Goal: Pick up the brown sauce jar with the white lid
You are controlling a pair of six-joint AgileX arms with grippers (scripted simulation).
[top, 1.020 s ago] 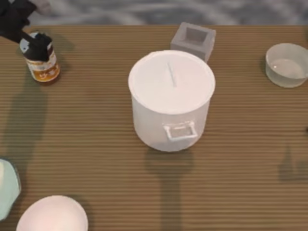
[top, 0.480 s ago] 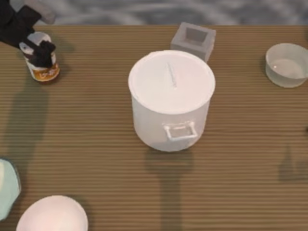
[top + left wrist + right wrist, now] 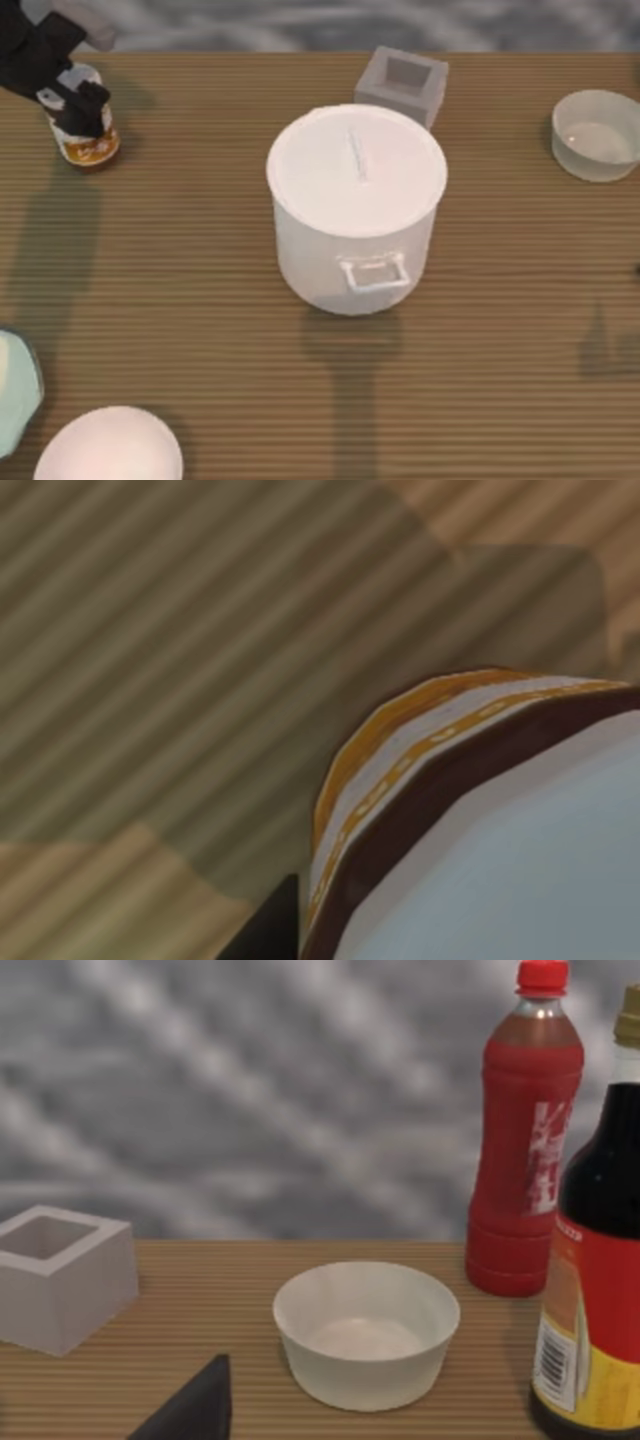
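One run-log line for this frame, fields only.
left gripper: shut on sauce jar, far-left table corner | jar: tilted, held | right arm: out of top view | white pot: centre, untouched

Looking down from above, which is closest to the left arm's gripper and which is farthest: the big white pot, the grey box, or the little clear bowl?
Measured from the left gripper, at the table's far left corner on the brown sauce jar:
1. White pot, middle of the table.
2. Grey box, just behind the pot, slightly farther.
3. Clear bowl, far right edge, farthest.
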